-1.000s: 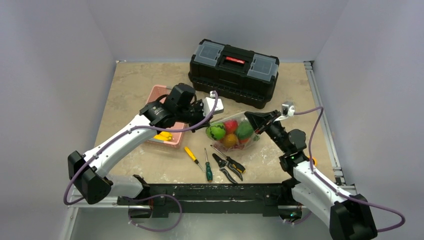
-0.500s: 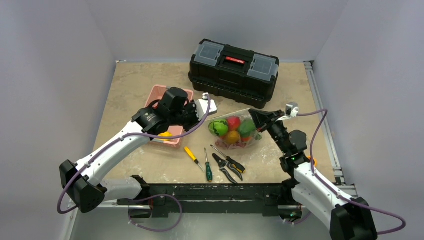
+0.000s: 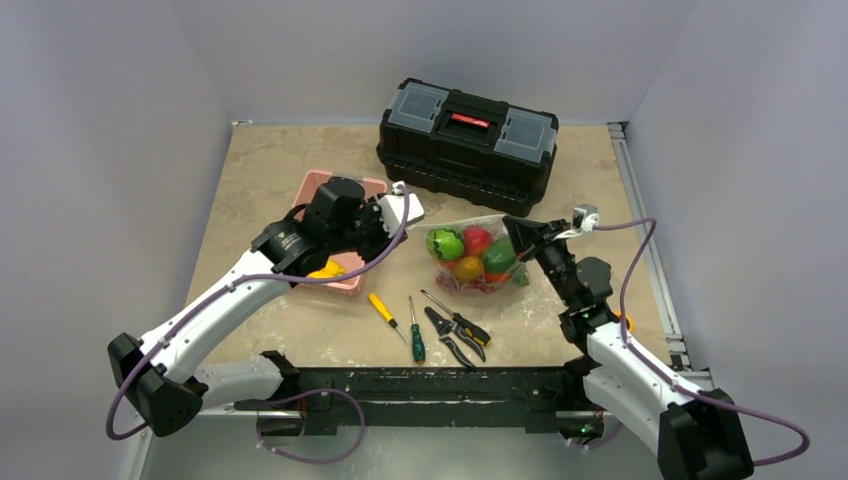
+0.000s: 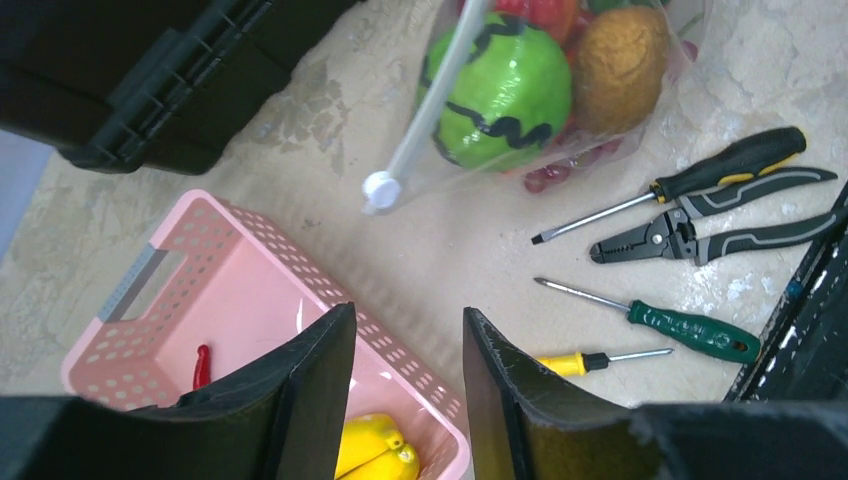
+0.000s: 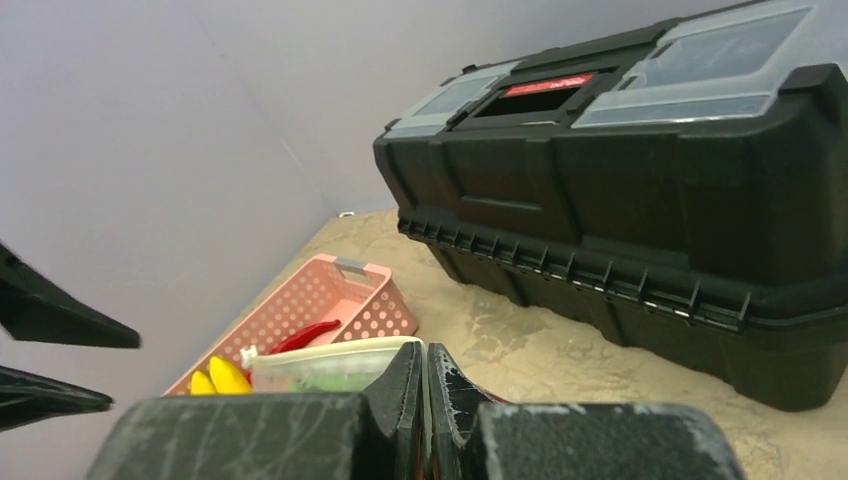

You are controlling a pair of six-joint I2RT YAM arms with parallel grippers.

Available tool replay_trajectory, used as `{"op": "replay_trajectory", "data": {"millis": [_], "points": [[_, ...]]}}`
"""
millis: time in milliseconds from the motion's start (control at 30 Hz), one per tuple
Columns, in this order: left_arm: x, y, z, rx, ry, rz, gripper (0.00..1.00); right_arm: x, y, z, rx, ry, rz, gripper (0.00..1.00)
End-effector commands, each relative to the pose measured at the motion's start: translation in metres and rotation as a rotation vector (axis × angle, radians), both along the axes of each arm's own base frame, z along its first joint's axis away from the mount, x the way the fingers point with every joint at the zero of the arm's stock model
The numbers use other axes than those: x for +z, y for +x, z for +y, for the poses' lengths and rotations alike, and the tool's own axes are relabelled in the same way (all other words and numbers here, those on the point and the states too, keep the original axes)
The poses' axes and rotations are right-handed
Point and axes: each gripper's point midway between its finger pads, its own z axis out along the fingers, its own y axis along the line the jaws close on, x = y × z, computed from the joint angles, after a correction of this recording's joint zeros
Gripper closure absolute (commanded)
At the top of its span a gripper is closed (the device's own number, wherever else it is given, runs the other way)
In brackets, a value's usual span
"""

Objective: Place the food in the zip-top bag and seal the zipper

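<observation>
The left gripper [image 4: 408, 316] hangs with its jaws apart and empty, yellow food [image 4: 375, 446] in the basket [image 4: 300, 270] just beneath it and the bag [image 3: 475, 285] ahead, whose corner the right gripper [image 5: 425, 352] seems to pinch, so a weak pinch could let it sag and spill.

Clear crinkly glossy plastic zip-top bag [image 3: 472, 262]; pink lattice plastic basket [image 4: 262, 300]; black matt plastic toolbox [image 3: 467, 142].

Beige table [image 3: 260, 170] carries black toolbox [image 3: 467, 145], pink basket [image 3: 318, 190], zip-top bag [image 3: 468, 226], screwdrivers [image 3: 416, 338] and pliers [image 3: 452, 338]
</observation>
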Motion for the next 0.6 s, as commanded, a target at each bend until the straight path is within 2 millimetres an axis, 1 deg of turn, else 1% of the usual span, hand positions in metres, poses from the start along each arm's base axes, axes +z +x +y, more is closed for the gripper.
{"op": "replay_trajectory", "data": {"millis": [0,100,133,233,333,467,567], "points": [[0.045,0.008,0.008,0.097,-0.135,-0.143,0.56,0.014,0.014,-0.015,-0.103,0.033,0.035,1.0],[0.052,0.012,0.015,0.142,-0.152,-0.178,0.56,-0.004,0.027,-0.032,-0.224,0.03,0.163,1.0],[0.054,0.014,0.018,0.156,-0.152,-0.188,0.56,-0.013,0.029,-0.04,-0.27,0.029,0.209,1.0],[0.06,0.021,0.034,0.239,-0.125,-0.239,0.56,-0.028,0.035,-0.064,-0.419,0.04,0.285,1.0],[0.068,0.024,0.044,0.288,-0.136,-0.285,0.56,-0.053,0.038,-0.086,-0.57,0.043,0.419,1.0],[0.077,0.021,0.05,0.31,-0.159,-0.307,0.56,-0.078,0.04,-0.094,-0.648,0.046,0.523,1.0],[0.085,0.018,0.054,0.327,-0.203,-0.343,0.52,-0.091,0.036,-0.098,-0.672,0.042,0.564,1.0]]}}
